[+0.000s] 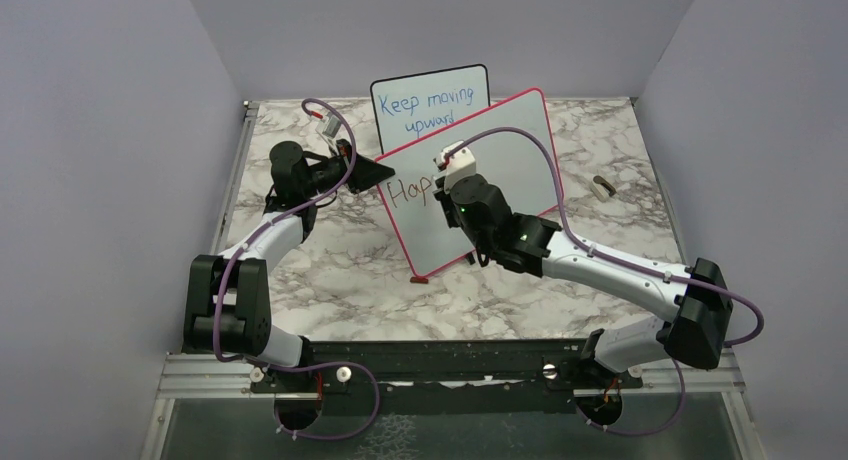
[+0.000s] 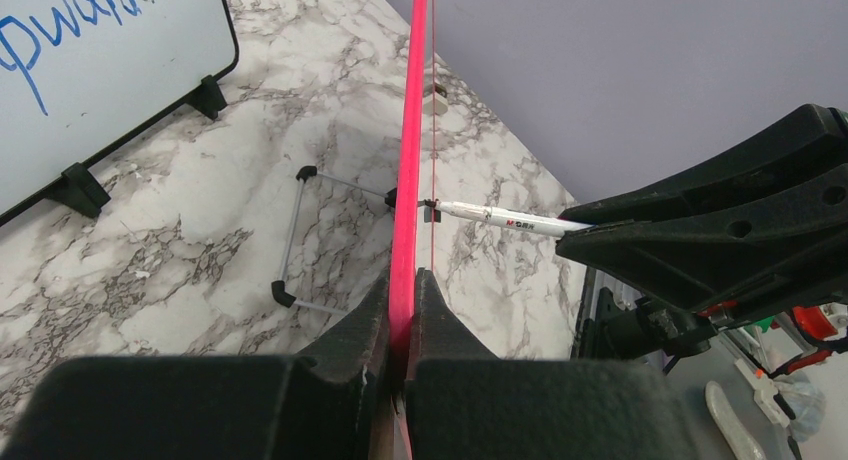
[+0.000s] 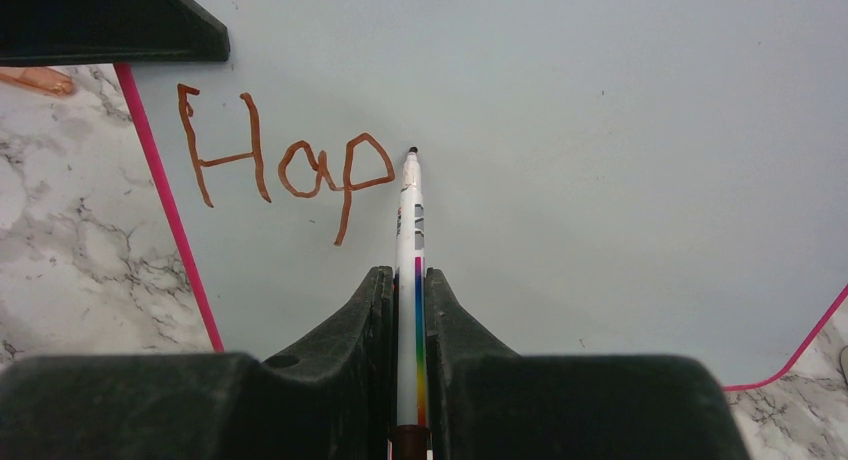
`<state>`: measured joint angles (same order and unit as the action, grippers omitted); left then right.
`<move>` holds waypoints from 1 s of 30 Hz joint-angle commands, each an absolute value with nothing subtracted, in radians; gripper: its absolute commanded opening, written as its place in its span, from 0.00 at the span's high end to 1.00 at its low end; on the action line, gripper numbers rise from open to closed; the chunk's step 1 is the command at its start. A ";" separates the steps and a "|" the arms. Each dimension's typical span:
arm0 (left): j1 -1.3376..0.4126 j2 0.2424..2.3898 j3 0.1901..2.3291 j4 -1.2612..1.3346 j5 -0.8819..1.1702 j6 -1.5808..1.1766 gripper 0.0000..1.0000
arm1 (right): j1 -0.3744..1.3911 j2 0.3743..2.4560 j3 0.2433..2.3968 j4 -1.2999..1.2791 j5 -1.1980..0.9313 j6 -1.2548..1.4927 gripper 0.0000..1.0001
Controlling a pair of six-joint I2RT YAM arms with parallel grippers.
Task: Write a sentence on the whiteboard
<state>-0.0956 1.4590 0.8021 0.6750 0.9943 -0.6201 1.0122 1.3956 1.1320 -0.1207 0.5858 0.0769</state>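
Three letters of the sentence [image 3: 285, 170] — "Hap" in brownish red — lie ahead and to the left of the right claw [image 3: 408, 280], which pinches a white marker [image 3: 410, 215], its tip against the whiteboard [image 3: 620, 130] just past the "p". The left claw [image 2: 403, 280] is clamped on the board's pink-red frame — the edge runs straight ahead from between its fingers
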 commanded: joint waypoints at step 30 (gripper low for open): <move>-0.099 1.480 0.801 0.640 1.007 -0.568 1.00 | 0.994 1.390 1.152 -0.285 0.500 0.135 0.99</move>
<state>-0.0937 1.4590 0.8021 0.6712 0.9943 -0.6201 1.0000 1.3968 1.1400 -0.1997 0.5495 0.1070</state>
